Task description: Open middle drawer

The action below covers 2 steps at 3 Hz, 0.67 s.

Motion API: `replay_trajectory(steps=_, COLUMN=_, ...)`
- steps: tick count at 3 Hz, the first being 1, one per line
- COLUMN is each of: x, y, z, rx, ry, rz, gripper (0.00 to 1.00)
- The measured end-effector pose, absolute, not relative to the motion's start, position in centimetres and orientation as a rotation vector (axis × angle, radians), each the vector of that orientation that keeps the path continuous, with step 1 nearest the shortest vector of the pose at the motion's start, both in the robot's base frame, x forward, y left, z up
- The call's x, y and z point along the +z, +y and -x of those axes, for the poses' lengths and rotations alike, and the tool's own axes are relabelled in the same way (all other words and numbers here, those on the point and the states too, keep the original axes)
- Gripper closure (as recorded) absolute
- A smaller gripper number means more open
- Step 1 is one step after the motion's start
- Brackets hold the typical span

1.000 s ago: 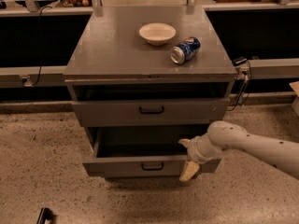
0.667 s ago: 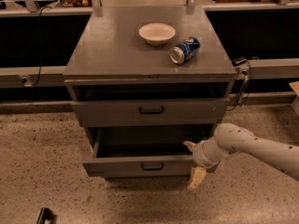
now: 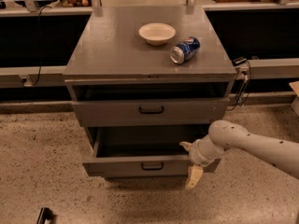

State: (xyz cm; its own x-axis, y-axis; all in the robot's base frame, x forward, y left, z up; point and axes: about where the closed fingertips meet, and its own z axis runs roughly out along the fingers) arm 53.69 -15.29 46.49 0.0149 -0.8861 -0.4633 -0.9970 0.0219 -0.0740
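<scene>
The grey cabinet (image 3: pixel 112 45) has its middle drawer (image 3: pixel 117 167) pulled out, with a shallow front, a small black bar handle (image 3: pixel 152 166) and a bare grey inside. The taller top drawer (image 3: pixel 107 112) above it stands slightly out. The third drawer is hidden beneath. My gripper (image 3: pixel 190 161) is at the right front corner of the middle drawer on a white arm (image 3: pixel 252 146) that comes in from the right. It is open and holds nothing. One cream finger (image 3: pixel 194 176) points down past the drawer front.
A cream bowl (image 3: pixel 157 33) and a blue soda can (image 3: pixel 185 50) lying on its side sit on the cabinet top. A black cable (image 3: pixel 242 85) hangs at the cabinet's right side. Dark shelving runs behind. The floor (image 3: pixel 42 171) is speckled.
My gripper has shifted a little along the front right corner of the middle drawer. The drawer stays pulled out as before.
</scene>
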Motion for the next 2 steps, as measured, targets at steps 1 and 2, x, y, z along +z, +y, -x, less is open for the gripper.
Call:
replay_trajectory(steps=1, x=44.2, y=-15.5, z=-53.5, rx=0.444, ry=1.97, rz=1.965, gripper=0.1)
replay_trajectory(steps=2, x=42.6, y=-15.9, z=-53.0, rx=0.471, ry=2.005, rz=1.997, gripper=0.26)
